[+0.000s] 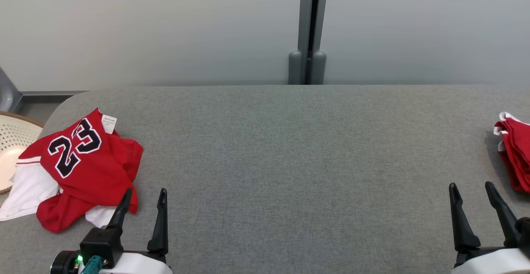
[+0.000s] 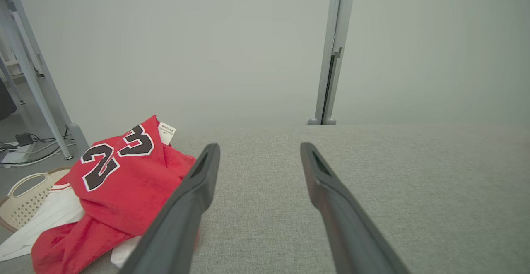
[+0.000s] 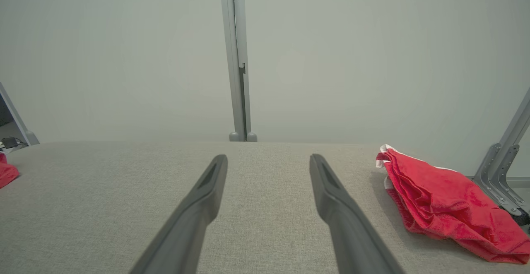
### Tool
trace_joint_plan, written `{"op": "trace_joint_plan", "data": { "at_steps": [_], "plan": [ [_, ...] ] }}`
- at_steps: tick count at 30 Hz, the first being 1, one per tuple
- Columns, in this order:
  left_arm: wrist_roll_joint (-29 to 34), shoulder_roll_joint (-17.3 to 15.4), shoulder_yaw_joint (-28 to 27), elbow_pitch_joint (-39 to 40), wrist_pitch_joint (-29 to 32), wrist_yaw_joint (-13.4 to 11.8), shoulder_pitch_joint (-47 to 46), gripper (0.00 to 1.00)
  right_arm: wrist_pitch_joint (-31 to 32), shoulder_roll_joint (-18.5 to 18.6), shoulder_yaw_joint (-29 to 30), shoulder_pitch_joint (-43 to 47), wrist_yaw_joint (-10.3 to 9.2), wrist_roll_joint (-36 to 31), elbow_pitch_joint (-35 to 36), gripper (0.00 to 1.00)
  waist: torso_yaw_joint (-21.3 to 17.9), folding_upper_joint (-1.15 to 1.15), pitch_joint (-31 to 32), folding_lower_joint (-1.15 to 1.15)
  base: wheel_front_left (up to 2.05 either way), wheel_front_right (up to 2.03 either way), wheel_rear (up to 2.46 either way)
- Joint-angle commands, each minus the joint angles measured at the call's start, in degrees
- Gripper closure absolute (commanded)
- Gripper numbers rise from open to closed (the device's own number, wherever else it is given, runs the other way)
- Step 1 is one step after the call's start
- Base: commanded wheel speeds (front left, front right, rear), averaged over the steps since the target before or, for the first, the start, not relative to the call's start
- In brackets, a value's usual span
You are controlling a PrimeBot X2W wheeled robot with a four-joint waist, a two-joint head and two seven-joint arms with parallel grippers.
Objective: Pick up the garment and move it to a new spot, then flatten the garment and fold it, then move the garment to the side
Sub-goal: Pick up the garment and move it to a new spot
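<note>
Crumpled red basketball jersey (image 1: 83, 162) with a black number 23 and white fabric showing beneath lies bunched by the far left corner of the grey cloth-covered desk (image 1: 290, 162). My left claw (image 1: 145, 192) is just beside it. One finger overlaps the hem in the head view, though I cannot tell whether it touches. Both claws stand wide and hold nothing. The right claw (image 1: 471, 185) hovers at the lower right, near a folded stack of red garments (image 1: 513, 158) at the desk's right edge. A cream perforated basket (image 1: 12, 141) sits off the left end.

I judge the step in hand is the first pickup. To do it well, I would bring the left claw over a raised ridge of the jersey and pinch a thick fold, not a loose edge. Then I would lift until the cloth hangs free and carry it to the bare middle, well apart from the folded stack.
</note>
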State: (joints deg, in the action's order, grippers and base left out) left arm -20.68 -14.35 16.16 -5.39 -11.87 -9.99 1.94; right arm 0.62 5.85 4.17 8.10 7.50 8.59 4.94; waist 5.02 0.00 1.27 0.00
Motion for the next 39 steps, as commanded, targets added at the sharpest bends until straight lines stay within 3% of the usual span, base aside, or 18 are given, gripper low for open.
{"op": "trace_joint_plan", "data": {
  "at_steps": [1,21,29,39],
  "plan": [
    [-0.03,-0.15,0.14,-0.2,-0.31,-0.02,-1.29,0.0,0.39,0.17,0.01,0.26,-0.02,-0.31,0.92,0.0,1.46,0.0,-0.34,0.0,0.0,0.0,0.0],
    [-1.7,3.15,-2.23,-5.49,-3.19,2.37,-9.8,0.0,4.85,2.69,-3.92,-2.08,-0.02,-0.4,9.59,0.0,17.73,0.0,-5.75,0.0,0.0,0.0,0.0],
    [-1.49,4.16,-4.02,-7.13,-3.34,3.71,-10.31,0.0,5.88,3.15,-4.12,-2.17,-0.02,-0.11,10.28,0.0,20.12,0.0,-5.61,0.0,0.0,0.0,0.0],
    [-0.06,5.83,-5.8,-9.33,-3.37,5.32,-12.09,0.0,6.31,3.67,-4.47,-2.82,-0.02,-0.09,10.81,0.0,19.86,0.0,-6.72,0.0,0.0,0.0,0.0]
  ]
}}
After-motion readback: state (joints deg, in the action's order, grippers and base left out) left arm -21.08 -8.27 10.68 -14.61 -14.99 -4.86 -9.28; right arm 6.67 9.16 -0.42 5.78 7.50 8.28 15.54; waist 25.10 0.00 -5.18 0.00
